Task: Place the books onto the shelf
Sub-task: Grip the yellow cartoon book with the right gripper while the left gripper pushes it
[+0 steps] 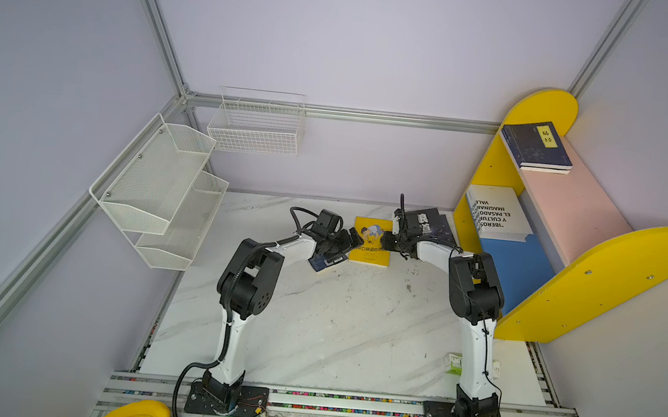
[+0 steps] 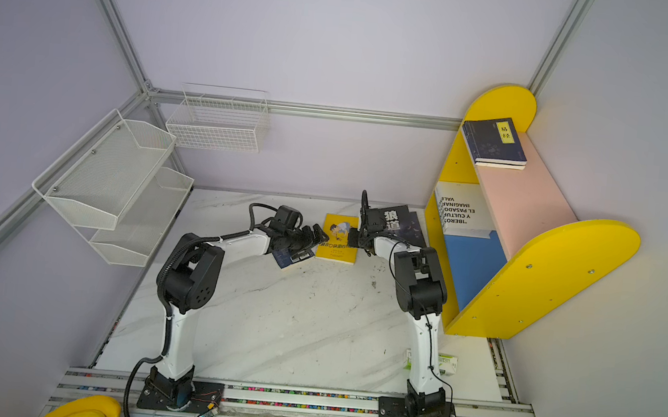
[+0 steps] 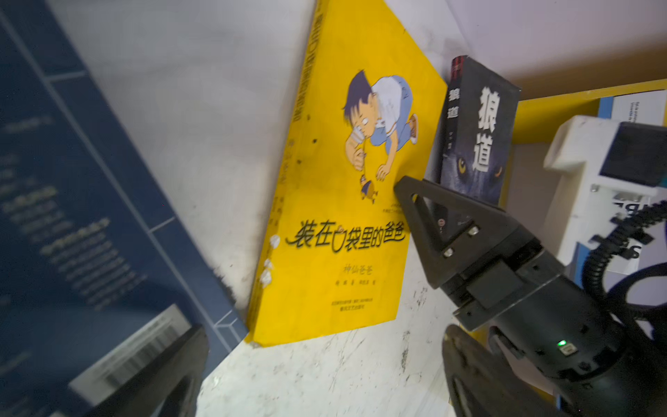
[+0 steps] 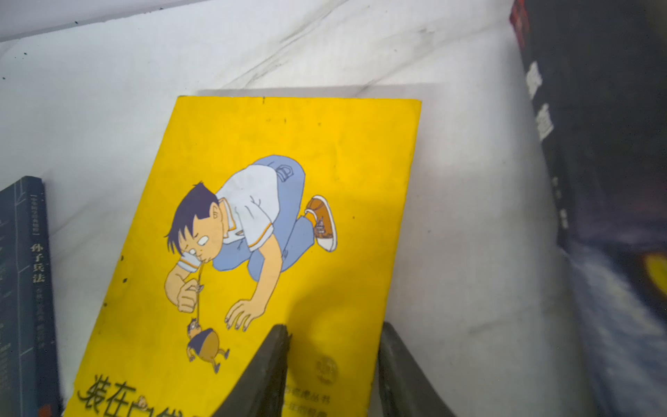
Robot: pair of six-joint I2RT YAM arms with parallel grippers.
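One yellow book (image 1: 371,242), one navy book (image 1: 320,263) and two dark books (image 1: 427,222) lie on the table (image 1: 334,322). The left pincer (image 3: 325,335) is wide; the right pincer (image 4: 334,328) is narrow, astride the yellow edge.

Both arms reach to the far middle, elbows raised, grippers facing each other – left gripper (image 1: 353,245) jaws spread wide, right gripper (image 1: 386,242) jaws narrowly apart.
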